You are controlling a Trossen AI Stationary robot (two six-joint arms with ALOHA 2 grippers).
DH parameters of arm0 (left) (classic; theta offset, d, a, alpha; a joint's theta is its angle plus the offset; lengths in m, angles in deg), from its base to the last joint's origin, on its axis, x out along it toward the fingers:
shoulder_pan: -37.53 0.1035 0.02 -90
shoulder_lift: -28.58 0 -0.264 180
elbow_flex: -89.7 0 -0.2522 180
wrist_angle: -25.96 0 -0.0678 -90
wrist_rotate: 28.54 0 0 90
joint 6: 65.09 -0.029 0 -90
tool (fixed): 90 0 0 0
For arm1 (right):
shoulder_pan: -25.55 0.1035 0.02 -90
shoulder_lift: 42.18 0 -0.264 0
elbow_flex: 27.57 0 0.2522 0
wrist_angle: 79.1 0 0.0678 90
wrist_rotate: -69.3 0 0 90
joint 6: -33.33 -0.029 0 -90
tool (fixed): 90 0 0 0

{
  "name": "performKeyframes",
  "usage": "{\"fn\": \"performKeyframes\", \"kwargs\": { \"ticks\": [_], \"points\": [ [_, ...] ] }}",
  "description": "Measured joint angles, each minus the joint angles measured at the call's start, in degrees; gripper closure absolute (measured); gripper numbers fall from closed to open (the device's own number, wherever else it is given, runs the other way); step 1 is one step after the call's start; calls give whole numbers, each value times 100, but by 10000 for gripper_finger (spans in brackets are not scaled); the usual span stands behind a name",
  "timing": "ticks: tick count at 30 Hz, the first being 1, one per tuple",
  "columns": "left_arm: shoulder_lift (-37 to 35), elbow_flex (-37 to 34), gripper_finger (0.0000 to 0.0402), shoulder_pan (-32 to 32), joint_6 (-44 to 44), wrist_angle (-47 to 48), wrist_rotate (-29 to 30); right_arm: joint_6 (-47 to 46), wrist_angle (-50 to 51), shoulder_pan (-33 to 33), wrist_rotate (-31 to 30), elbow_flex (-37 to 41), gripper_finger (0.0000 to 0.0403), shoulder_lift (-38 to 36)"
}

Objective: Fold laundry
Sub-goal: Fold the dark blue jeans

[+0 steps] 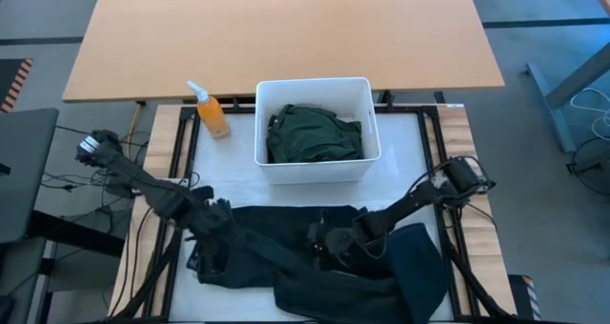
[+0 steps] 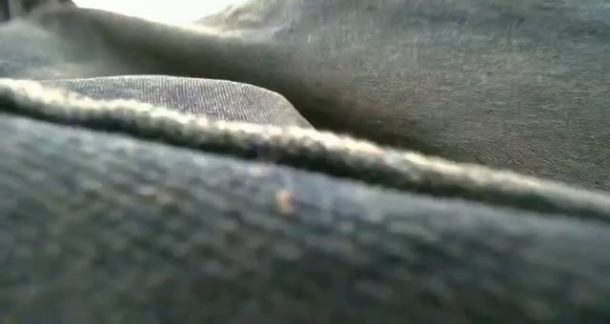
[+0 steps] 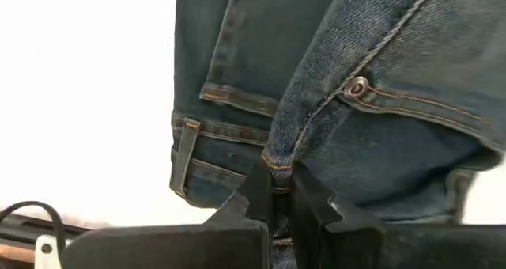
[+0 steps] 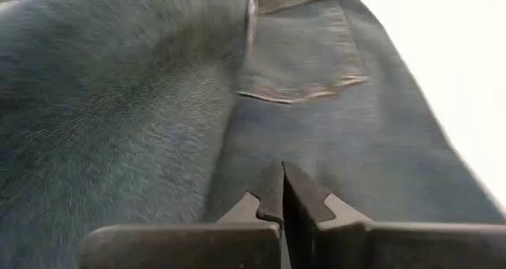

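White tabletop [image 1: 410,162] under dark, rumpled denim trousers [image 1: 286,257], pocket seams visible.

wooden desk [image 1: 286,33] beyond the worktable | grey floor [image 1: 558,124] | cables [image 1: 593,110] at right

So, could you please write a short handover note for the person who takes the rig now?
Left end effector: shut on the dark denim trousers, pinching a fold at the waistband.
Right end effector: shut, pressed to the same trousers; a grip cannot be confirmed.
Trousers lie spread and bunched at the front of the white table.
Dark green cloth garment waits in the white rectangular plastic bin.
Done: no finished fold visible. Left: both garments.
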Motion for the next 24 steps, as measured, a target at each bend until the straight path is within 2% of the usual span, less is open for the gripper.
{"fn": "performKeyframes", "kwargs": {
  "ticks": [5,7,11,15,18,21,24],
  "points": [
    [240,-506,401,500,-419,-100,121,120,1412,67,-1116,0,385,-798],
    [314,-578,401,646,-441,-97,299,226,1487,114,-1224,-2,383,-1124],
    [374,-589,401,856,-501,-62,757,236,1368,269,-591,-15,382,-1497],
    [374,-590,400,1102,-410,-89,928,32,1335,419,-466,-9,365,-1500],
    [374,-590,387,1237,-381,-93,926,119,923,479,-151,-9,350,-1356],
    [374,-590,367,1329,-283,-92,958,375,245,571,696,-11,346,-1034],
    [374,-590,344,1346,-188,-52,1073,375,63,583,859,-113,346,-664]
  ]
}}
